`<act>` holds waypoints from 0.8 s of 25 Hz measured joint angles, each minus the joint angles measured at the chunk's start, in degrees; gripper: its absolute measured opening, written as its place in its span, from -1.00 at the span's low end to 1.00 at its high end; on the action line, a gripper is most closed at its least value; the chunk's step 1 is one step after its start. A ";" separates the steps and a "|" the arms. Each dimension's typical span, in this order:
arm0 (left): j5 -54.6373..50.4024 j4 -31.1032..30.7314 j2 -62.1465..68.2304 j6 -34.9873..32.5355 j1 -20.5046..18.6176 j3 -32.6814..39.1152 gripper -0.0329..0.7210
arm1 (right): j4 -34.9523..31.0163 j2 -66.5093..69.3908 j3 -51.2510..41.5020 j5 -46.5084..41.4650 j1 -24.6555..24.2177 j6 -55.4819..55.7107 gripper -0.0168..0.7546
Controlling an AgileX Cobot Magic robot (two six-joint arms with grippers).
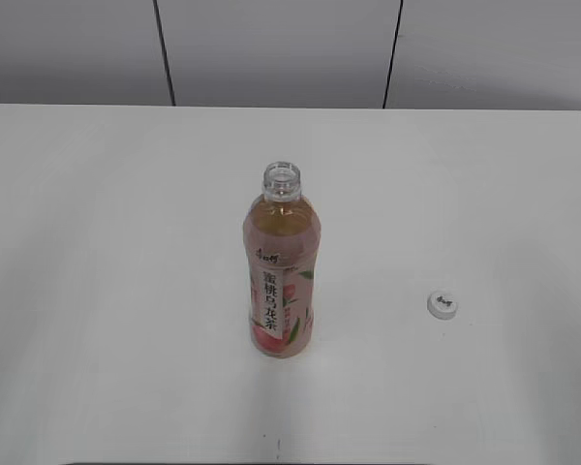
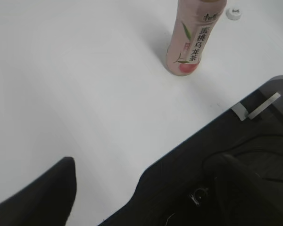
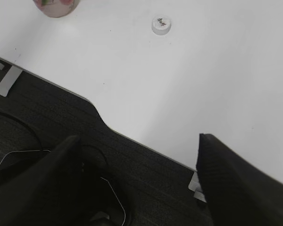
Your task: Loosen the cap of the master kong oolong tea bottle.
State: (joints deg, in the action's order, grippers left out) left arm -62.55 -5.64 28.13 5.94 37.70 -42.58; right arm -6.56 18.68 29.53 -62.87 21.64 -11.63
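Cap (image 1: 443, 304) already off, lying flat on the white table (image 1: 97, 291) well apart from the master kong oolong tea bottle (image 1: 280, 281), at about 3 o'clock of it; bottle upright, neck open. Nearer the right gripper (image 3: 139, 155): fingers spread wide, holding nothing. Left gripper: fingers spread wide too.

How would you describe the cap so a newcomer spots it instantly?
On the white table, find the upright tea bottle with its open neck. The cap lies apart to its right: a small white disc with a dark logo on top, the only loose item there.
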 joint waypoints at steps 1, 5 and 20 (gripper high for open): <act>-1.55 0.00 -2.81 -0.13 0.00 0.00 0.52 | 0.00 0.00 0.00 0.00 0.00 0.00 0.53; -4.88 0.00 -12.68 -0.27 0.00 1.37 0.52 | 0.00 0.00 0.00 0.00 0.00 0.00 0.53; 3.58 0.14 -23.87 -0.68 0.02 10.35 0.50 | 0.05 0.00 0.00 0.00 0.00 0.00 0.53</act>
State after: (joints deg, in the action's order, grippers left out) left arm -58.97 -5.50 4.26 5.26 37.72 -32.22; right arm -6.50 18.68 29.53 -62.87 21.64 -11.63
